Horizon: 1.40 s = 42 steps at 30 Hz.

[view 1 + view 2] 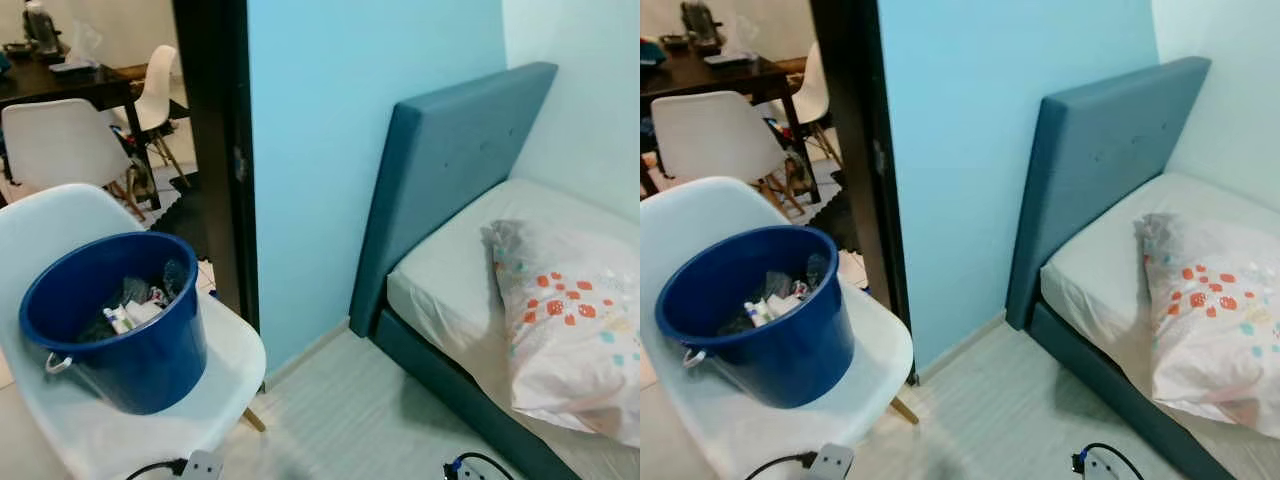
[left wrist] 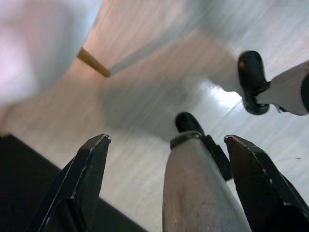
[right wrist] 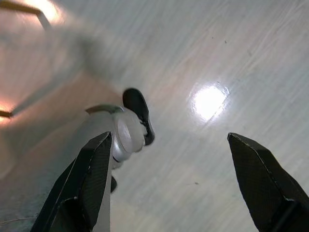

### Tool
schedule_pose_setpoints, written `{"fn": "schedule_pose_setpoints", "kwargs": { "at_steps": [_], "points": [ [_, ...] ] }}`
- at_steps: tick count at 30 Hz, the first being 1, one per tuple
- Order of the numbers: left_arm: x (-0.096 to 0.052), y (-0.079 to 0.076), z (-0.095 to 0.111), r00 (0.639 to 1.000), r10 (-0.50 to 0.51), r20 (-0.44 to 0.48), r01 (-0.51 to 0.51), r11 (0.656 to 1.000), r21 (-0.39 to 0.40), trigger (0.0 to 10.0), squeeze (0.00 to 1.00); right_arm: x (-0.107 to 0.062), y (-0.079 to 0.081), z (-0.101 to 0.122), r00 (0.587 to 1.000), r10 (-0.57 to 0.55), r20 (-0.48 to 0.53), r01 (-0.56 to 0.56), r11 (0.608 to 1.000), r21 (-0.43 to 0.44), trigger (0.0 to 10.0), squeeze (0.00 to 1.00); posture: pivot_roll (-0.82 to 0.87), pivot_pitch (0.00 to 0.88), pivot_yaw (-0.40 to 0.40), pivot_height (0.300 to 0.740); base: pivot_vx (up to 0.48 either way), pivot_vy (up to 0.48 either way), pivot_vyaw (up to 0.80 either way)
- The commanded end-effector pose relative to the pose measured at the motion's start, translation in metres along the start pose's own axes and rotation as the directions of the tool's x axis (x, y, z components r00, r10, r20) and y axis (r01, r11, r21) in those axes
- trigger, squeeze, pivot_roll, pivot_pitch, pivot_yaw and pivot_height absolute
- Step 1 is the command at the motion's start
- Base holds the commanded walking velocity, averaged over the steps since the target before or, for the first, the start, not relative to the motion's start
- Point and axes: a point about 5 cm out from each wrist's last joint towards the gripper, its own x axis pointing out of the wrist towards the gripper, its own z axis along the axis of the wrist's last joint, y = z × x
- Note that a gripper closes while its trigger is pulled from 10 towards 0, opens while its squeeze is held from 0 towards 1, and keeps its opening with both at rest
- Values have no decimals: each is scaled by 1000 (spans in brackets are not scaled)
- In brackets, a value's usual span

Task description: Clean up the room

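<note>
On chair (image 1: 70,215): bucket (image 1: 150,355), fingers elsewhere.

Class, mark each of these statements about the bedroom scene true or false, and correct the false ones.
1. The blue bucket stands on the floor. False: it sits on the seat of a white chair.
2. The bucket holds some items. True.
3. The pillow with orange and teal dots lies on the bed. True.
4. The headboard is red. False: it is dark teal-blue.
5. The left gripper grips the bucket's handle. False: it is open, hanging over the pale floor.
6. The right gripper is open and holds nothing. True.
</note>
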Motion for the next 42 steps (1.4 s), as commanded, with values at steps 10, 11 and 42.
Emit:
{"fn": "schedule_pose_setpoints", "kwargs": {
  "at_steps": [10, 11, 42],
  "points": [
    [0, -2, -2, 1000, 19, -5, -19, 1000, -22, 10000, 0, 2, 9, 19, 999, 20, 40, -17, 998, -66, 10000, 0, -49, 0, -55, 740, 0, 0, -692],
    [0, -2, -2, 1000, 20, -5, -20, 1000, -24, 10000, 0, 2, 11, 20, 999, 26, 41, -23, 997, -80, 10000, 0, -48, 0, -55, 740, 0, 0, -700],
    [0, -7, -1, 1000, -18, 8, 18, 998, -61, 10000, 0, 1, 7, 0, 1000, 18, -17, -21, 987, -160, 10000, 0, -54, 0, -66, 740, 0, 0, -702]
  ]
}}
